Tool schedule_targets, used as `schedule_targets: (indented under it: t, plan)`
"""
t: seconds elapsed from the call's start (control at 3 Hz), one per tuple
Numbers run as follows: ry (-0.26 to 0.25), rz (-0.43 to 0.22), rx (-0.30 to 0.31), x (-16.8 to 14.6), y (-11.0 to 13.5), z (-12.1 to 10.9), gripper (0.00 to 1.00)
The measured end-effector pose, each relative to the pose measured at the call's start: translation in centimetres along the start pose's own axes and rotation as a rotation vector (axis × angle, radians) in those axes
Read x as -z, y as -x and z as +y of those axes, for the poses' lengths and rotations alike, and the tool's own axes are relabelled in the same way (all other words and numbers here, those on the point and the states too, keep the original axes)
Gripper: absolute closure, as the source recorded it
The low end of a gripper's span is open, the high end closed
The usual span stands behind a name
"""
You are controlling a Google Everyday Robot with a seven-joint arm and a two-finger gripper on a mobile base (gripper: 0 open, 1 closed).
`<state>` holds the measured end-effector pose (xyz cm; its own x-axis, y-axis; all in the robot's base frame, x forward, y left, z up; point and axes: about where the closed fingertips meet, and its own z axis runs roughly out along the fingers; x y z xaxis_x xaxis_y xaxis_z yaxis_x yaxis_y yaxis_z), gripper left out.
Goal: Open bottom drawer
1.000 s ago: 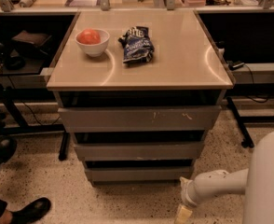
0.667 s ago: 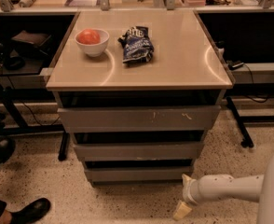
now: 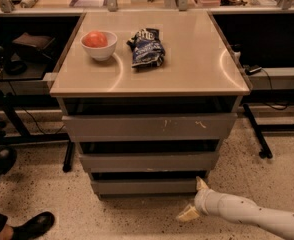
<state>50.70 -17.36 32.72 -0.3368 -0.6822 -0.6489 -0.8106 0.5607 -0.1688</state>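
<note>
The bottom drawer (image 3: 144,186) is the lowest and narrowest of three flat grey fronts under a beige-topped cabinet (image 3: 187,74). Its front sits about flush with a dark gap above it. My gripper (image 3: 193,199) hangs low over the floor just right of the drawer's lower right corner, on a white arm coming in from the bottom right. Its two pale fingers are spread apart and hold nothing. The upper fingertip (image 3: 201,184) is at the drawer's right end; I cannot tell whether it touches.
On the cabinet top stand a white bowl (image 3: 99,50) with a red fruit and a dark chip bag (image 3: 146,48). The wide top drawer (image 3: 149,127) has pale scratches; the middle drawer (image 3: 148,162) lies below it. A black shoe (image 3: 32,225) is at bottom left, a stand leg (image 3: 257,134) at right.
My arm has reached further left, bringing the gripper from the floor in front toward the bottom drawer's right corner. The drawers have not moved.
</note>
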Motion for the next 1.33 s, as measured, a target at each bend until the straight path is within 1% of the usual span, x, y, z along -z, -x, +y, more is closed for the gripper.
schedule_targets:
  t: [0.33, 0.67, 1.0, 1.33]
  plan:
    - [0.005, 0.005, 0.004, 0.0, 0.0, 0.1, 0.00]
    - [-0.017, -0.017, 0.037, -3.0, 0.6, 0.3, 0.00]
    - [-0.061, -0.115, 0.094, -10.8, 3.8, 0.9, 0.00]
    - [-0.061, -0.115, 0.094, -10.8, 3.8, 0.9, 0.00]
